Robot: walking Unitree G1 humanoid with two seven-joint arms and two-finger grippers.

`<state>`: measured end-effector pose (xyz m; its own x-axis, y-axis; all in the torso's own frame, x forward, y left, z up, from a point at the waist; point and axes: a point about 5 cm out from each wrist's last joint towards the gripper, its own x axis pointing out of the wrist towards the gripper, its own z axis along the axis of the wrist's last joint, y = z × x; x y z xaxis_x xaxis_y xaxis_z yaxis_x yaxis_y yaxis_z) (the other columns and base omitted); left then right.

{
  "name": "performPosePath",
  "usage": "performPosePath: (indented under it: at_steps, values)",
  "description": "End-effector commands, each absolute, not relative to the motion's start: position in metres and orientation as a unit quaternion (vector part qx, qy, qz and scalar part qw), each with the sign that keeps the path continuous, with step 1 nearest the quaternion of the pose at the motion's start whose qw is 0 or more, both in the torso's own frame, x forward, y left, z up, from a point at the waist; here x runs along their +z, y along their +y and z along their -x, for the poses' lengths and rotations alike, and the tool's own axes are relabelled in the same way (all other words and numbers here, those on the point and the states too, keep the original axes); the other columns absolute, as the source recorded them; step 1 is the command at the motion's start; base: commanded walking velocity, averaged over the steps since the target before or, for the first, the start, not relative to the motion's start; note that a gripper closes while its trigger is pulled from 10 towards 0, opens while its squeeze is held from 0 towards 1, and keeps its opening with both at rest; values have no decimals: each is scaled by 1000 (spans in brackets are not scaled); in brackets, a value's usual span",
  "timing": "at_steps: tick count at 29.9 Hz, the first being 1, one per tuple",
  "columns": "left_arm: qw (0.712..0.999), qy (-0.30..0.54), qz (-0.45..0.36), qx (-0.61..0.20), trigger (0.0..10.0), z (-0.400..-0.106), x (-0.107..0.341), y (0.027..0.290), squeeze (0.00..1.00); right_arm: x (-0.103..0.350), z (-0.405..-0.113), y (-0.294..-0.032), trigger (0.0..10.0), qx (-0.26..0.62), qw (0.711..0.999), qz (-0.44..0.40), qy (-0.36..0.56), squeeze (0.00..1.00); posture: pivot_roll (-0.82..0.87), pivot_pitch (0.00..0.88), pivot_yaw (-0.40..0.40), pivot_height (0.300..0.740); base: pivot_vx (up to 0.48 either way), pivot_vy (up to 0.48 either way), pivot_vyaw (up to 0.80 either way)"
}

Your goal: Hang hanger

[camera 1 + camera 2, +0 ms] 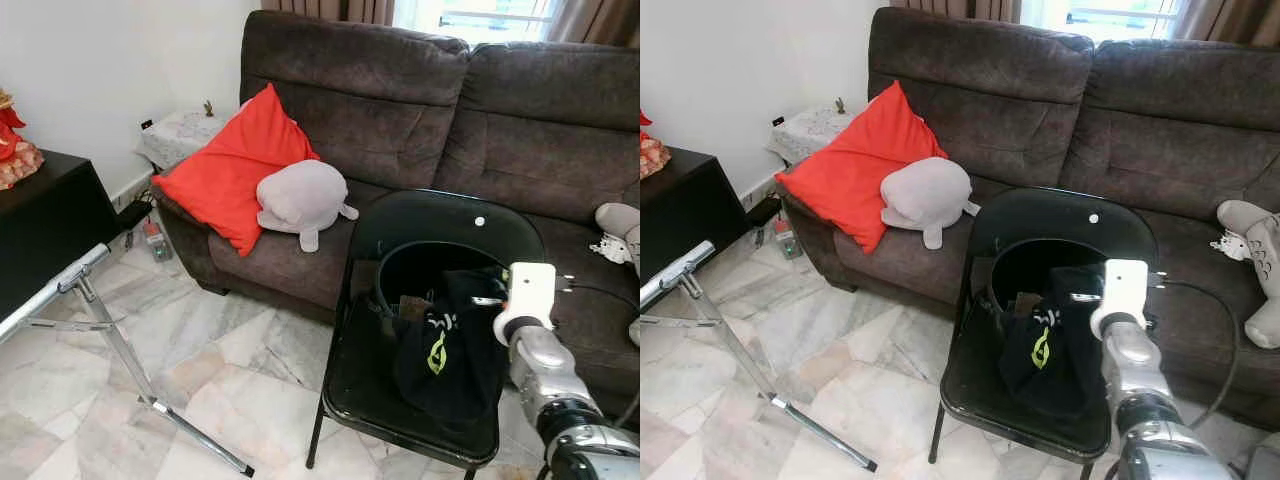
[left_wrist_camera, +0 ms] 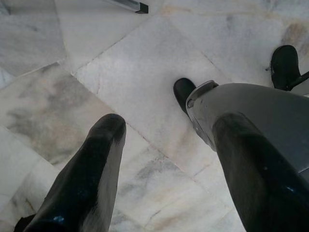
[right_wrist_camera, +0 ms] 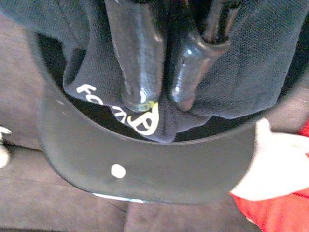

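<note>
Your right gripper [image 3: 154,101] was over the black folding chair [image 1: 440,225], fingers pinched shut on the dark shirt [image 1: 450,350] lying in a black tub on the seat. I couldn't make out a hanger. Your left gripper [image 2: 169,169] hung spread open above the marble floor [image 1: 210,360]. Behind the chair: brown sofa [image 1: 400,110], red cushion [image 1: 235,165], grey plush [image 1: 300,195]. A metal stand [image 1: 110,340] stood at left.

Both head eyes look forward and down on the glossy black folding chair [image 1: 440,235] before the brown fabric sofa [image 1: 400,110]. The right wrist camera sits close above that chair's backrest; the left wrist camera faces the white marble floor [image 2: 145,72].
</note>
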<state>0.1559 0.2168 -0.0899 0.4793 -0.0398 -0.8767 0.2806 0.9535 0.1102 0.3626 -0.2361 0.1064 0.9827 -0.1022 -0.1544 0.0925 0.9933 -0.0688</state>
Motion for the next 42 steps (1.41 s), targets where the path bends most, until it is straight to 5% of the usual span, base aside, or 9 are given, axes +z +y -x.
performPosePath:
  at_steps: [1,19,42]
  values:
    - [849,508,-117,-85,10000,-150,-92,220,0,119,-368,-231,0,-34,998,24,46,0,-19,20,19,740,0,0,0]
    - [851,507,-106,-88,10000,-150,-92,218,0,105,-362,-219,0,15,998,34,48,0,-24,11,15,740,0,0,0]
    - [851,507,-104,-91,10000,-150,-92,217,0,89,-354,-224,0,-11,995,37,88,0,-22,12,13,740,264,0,0]
